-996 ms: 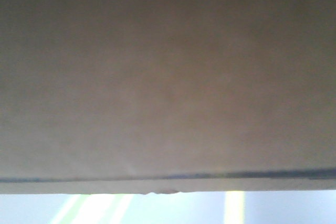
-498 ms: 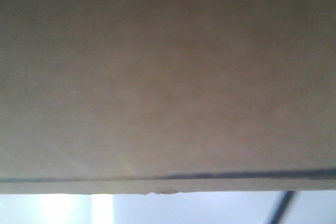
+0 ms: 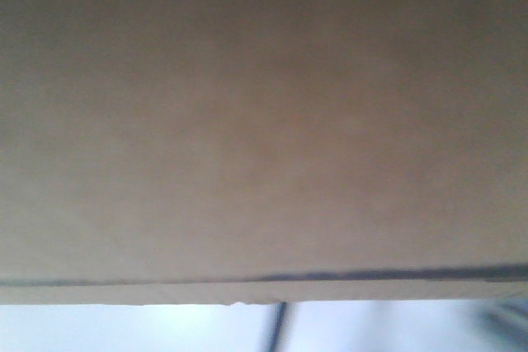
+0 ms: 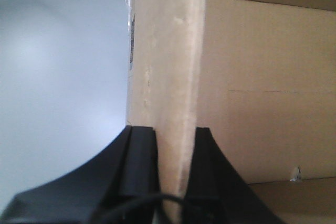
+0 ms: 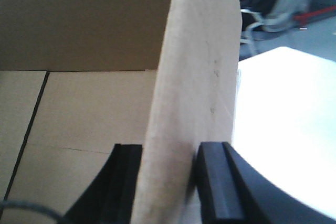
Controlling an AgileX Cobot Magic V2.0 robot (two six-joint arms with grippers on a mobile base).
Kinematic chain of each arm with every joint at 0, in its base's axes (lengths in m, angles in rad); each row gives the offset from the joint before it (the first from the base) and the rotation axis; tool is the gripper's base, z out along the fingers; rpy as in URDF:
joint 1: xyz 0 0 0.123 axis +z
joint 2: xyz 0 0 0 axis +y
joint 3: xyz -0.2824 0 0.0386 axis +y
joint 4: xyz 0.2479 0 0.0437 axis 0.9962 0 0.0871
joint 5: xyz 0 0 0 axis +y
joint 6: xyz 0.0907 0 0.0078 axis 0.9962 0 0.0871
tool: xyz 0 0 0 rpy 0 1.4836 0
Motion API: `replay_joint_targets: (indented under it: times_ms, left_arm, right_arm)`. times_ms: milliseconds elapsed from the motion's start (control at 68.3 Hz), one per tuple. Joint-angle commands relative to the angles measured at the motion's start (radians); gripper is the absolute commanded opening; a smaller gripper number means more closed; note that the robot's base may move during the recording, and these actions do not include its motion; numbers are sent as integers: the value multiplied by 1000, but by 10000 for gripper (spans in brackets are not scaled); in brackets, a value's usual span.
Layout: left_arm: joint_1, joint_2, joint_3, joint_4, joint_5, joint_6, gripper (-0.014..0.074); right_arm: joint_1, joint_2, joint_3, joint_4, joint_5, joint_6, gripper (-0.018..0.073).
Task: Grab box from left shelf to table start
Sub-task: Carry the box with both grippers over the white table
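**Robot Arms Grip Cardboard Box by Two Walls**

At the lower centre of the left wrist view, the left gripper [image 4: 176,135] has its black jaws clamped on an upright wall of the box [image 4: 252,87], one jaw outside and one inside. A pale grey surface [image 4: 52,77] blurs across the left half of that frame. Pinching the thin wall from its top edge looks like the only hold available, since the jaws are far too narrow to span so large a carton.

In the front view the box's plain brown face fills nearly the whole frame, hard against the lens. A dark line [image 3: 371,274] runs just above its lower edge, with only a washed-out strip beneath. No printed panel or lettering shows on this face.

At the lower centre of the right wrist view, the right gripper [image 5: 170,153] is closed the same way on another wall, apparently the opposite one. The open interior and a dark seam [image 5: 31,114] lie to the left, what looks like the white tabletop [image 5: 283,129] to the right, and a blurred chair [image 5: 278,3] in the upper right corner. Matched grips on two walls would hold the load level.

No shelf is in view. The box appears to hang between the arms, not yet set down.
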Motion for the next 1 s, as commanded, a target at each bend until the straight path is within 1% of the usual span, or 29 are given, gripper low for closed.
replay_joint_targets:
  times_ms: [0,982]
  left_arm:
    - [-10,6,-35,-15,-170,-31,-99]
    - [-10,6,-35,-10,-170,-31,-99]
  right_arm:
    - [-1,20,-25,-60,-122,-3,58]
    - [-1,20,-25,-60,-119,-3,58]
